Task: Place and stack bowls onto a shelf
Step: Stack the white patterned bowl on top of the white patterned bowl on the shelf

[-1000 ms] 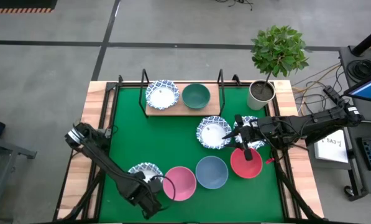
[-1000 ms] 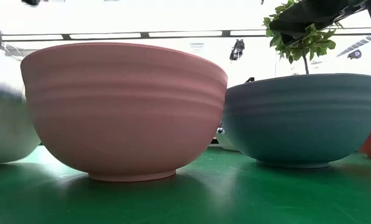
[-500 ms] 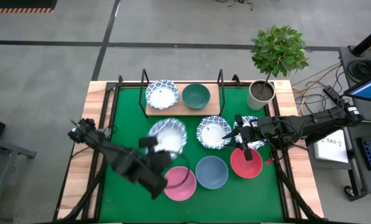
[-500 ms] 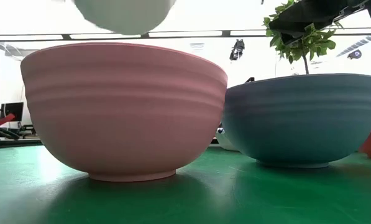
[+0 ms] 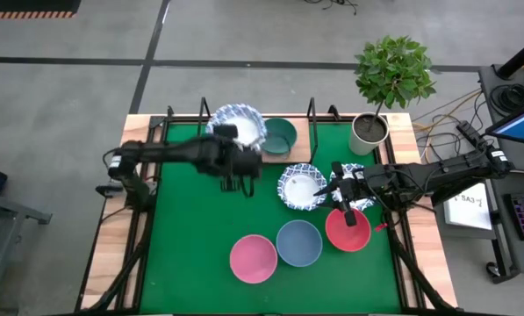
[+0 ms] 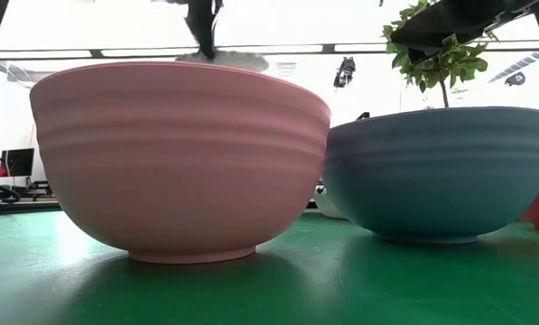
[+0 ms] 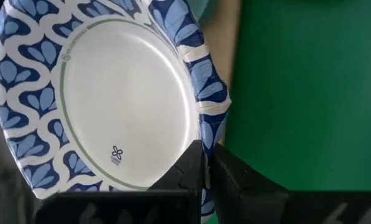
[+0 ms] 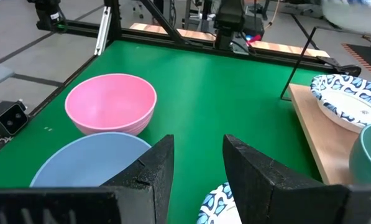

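L gripper point(image 7: 204, 163): I've got it clenched on patterned bowl point(image 5: 238, 125) rim, over shelf point(image 5: 244, 156) left end.
Bowl feel: looks light, stiff, prob slick; rim pinch is the hold, I'd keep it level.
R gripper point(image 8: 194, 165): released, idle right of shelf.

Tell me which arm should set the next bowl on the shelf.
Left. Its gripper is already shut on a patterned bowl held over the shelf, above the patterned one sitting there. The right gripper is open and empty, over the edge of a patterned bowl on the table.
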